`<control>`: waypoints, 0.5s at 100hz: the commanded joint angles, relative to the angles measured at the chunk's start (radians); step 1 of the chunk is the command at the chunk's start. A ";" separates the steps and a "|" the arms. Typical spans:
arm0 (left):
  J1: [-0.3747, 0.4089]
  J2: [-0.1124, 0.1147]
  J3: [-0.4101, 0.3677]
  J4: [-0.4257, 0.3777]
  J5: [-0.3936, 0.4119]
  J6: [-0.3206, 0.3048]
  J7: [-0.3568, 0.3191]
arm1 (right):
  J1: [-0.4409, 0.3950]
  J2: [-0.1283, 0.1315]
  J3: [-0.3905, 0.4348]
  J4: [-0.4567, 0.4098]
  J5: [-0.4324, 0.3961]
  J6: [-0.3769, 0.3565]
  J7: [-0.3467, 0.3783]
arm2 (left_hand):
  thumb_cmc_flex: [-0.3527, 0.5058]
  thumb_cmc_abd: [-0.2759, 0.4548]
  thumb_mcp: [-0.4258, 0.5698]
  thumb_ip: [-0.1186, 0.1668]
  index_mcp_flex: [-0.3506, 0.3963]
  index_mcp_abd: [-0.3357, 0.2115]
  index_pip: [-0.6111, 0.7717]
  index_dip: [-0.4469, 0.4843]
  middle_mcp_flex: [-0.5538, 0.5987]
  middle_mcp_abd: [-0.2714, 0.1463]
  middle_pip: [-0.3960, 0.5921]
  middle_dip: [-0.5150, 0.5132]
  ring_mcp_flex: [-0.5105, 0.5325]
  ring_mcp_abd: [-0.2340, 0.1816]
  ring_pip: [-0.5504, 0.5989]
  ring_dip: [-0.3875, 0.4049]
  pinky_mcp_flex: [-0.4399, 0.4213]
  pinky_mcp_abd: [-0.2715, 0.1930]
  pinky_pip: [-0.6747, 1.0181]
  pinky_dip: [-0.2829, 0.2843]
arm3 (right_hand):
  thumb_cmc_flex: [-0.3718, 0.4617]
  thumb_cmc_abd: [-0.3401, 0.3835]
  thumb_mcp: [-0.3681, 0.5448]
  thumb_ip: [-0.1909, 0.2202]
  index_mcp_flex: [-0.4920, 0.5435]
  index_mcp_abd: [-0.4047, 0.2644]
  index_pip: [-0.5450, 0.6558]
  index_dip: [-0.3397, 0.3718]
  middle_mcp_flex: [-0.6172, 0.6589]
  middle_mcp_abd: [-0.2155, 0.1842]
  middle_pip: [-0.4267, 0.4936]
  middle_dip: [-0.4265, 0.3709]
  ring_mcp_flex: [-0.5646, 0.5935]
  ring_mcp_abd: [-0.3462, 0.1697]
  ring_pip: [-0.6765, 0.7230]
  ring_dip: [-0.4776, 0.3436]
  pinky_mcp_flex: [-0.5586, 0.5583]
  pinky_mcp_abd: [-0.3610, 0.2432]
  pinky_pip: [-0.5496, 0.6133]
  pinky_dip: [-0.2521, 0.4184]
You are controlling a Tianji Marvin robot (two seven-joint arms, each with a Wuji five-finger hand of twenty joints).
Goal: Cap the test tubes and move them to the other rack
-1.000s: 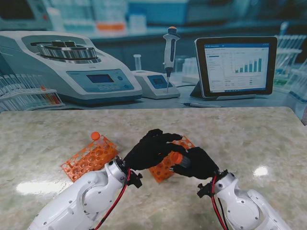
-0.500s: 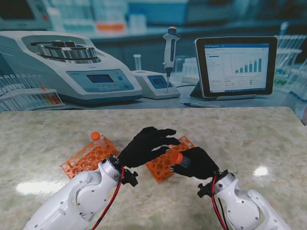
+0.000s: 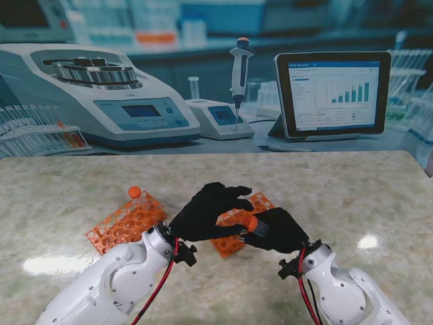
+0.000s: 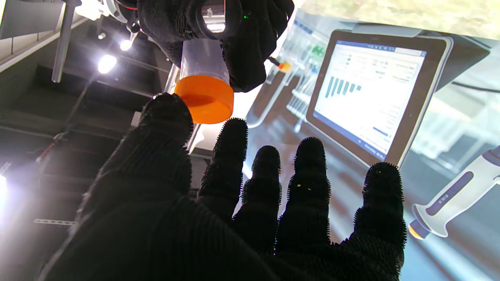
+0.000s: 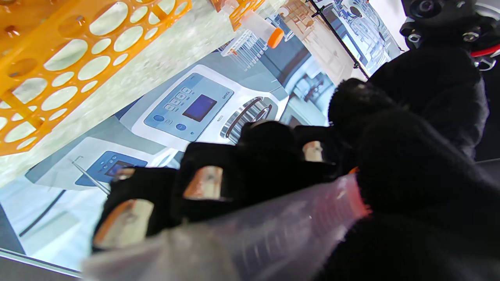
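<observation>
**Above the near rack, tube and cap between my two hands**

At the centre of the stand's view my black-gloved right hand is clamped round a clear plastic test tube, its round orange screw cap pointing toward 9 o'clock. My black-gloved left hand reaches in from that side, fingers spread and holding nothing, the thumb tip touching the cap's edge. Beneath both hands lies the orange perforated plastic rack. At 9 o'clock from it, well apart, a second orange perforated rack carries one orange-capped tube at its far end.
</observation>
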 commanded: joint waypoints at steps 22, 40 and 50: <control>-0.025 -0.005 0.036 0.023 -0.001 0.023 0.003 | -0.005 -0.003 -0.002 -0.003 0.002 0.002 0.002 | -0.034 -0.026 0.090 -0.031 -0.086 0.002 0.171 0.116 -0.043 -0.013 0.008 0.032 -0.016 -0.033 -0.003 0.017 -0.013 0.001 -0.002 0.013 | 0.045 0.012 -0.003 -0.026 0.024 -0.046 0.043 0.021 0.040 -0.005 -0.003 0.017 0.039 -0.085 0.199 0.061 0.076 -0.083 0.269 0.041; -0.033 -0.007 0.049 0.030 -0.019 0.032 -0.006 | -0.005 -0.003 -0.003 -0.002 0.002 0.002 0.002 | 0.188 0.080 -0.100 0.007 -0.118 -0.039 0.313 0.161 -0.037 -0.012 0.012 0.034 -0.012 -0.035 0.000 0.021 -0.017 0.003 -0.001 0.014 | 0.045 0.010 -0.003 -0.026 0.023 -0.048 0.042 0.021 0.040 -0.004 -0.002 0.018 0.039 -0.085 0.199 0.061 0.076 -0.083 0.269 0.041; -0.034 -0.009 0.054 0.032 -0.026 0.030 -0.004 | -0.004 -0.003 -0.004 -0.002 0.002 0.003 0.002 | 0.301 0.132 -0.126 0.016 -0.106 -0.056 0.395 0.143 -0.022 -0.014 0.018 0.036 -0.001 -0.033 0.005 0.024 -0.016 0.008 -0.002 0.014 | 0.046 0.011 -0.003 -0.026 0.023 -0.047 0.042 0.022 0.040 -0.003 -0.003 0.017 0.039 -0.085 0.199 0.061 0.076 -0.083 0.269 0.041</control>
